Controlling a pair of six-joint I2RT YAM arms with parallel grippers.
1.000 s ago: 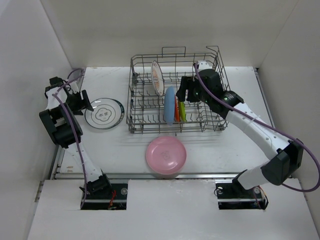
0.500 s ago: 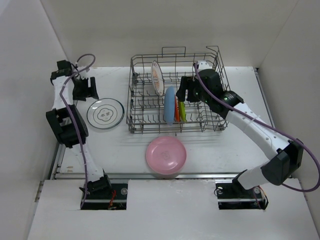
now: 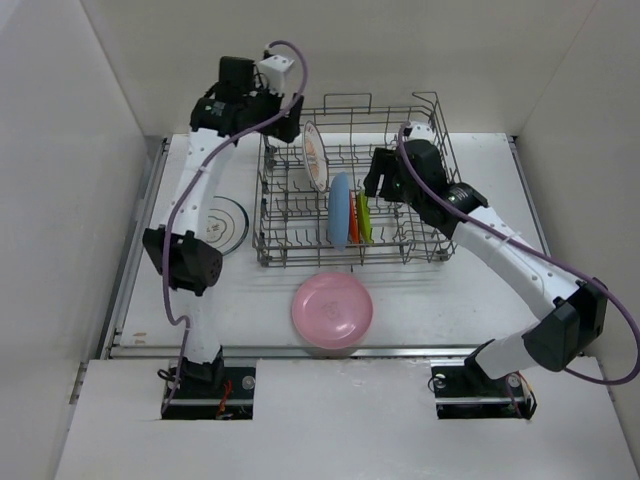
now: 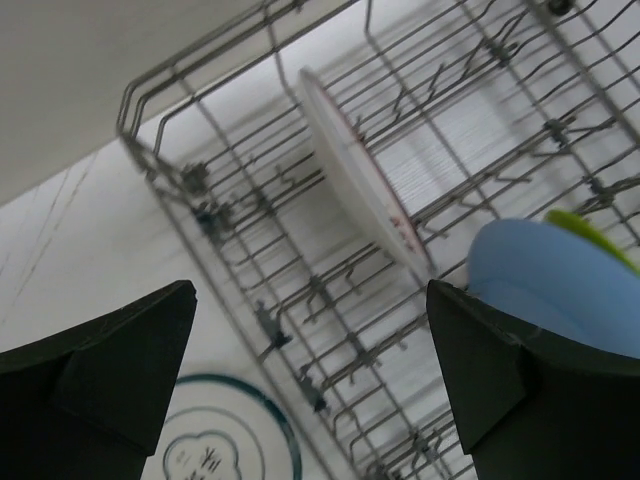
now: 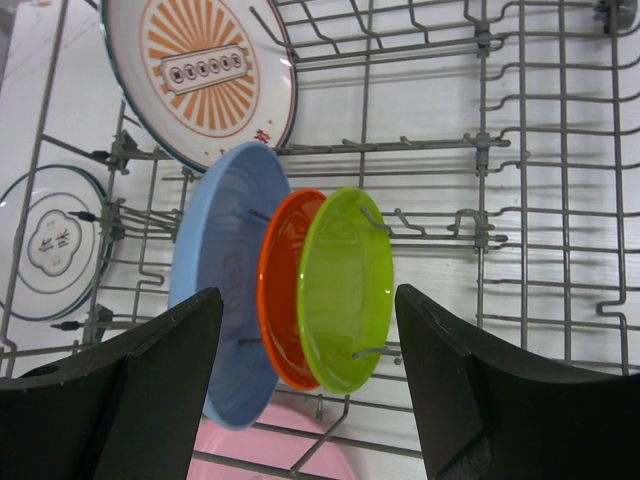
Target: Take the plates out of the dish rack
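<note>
My left end effector (image 4: 310,380), spread wide and empty, hangs over the far-left corner of the dish rack (image 3: 290,205) above the sunburst plate (image 4: 358,180), while my right end effector (image 5: 308,390), likewise spread, hovers over the upright blue plate (image 5: 222,300), orange plate (image 5: 280,290) and lime green plate (image 5: 348,290).

No word, brand or number is being shown clearly enough to be read. Two dark characters are being displayed inside a cloud-shaped outline at the middle of the teal-rimmed plate (image 5: 45,210), lying outside the dish rack (image 5: 520,130), to the left of the right gripper (image 5: 308,300); they are too small to be made out. Small red marks are being carried on the rim of the sunburst plate (image 5: 200,75), up and to the left of that gripper, equally illegible. A row of small ring signs is being shown in its central cartouche.
</note>
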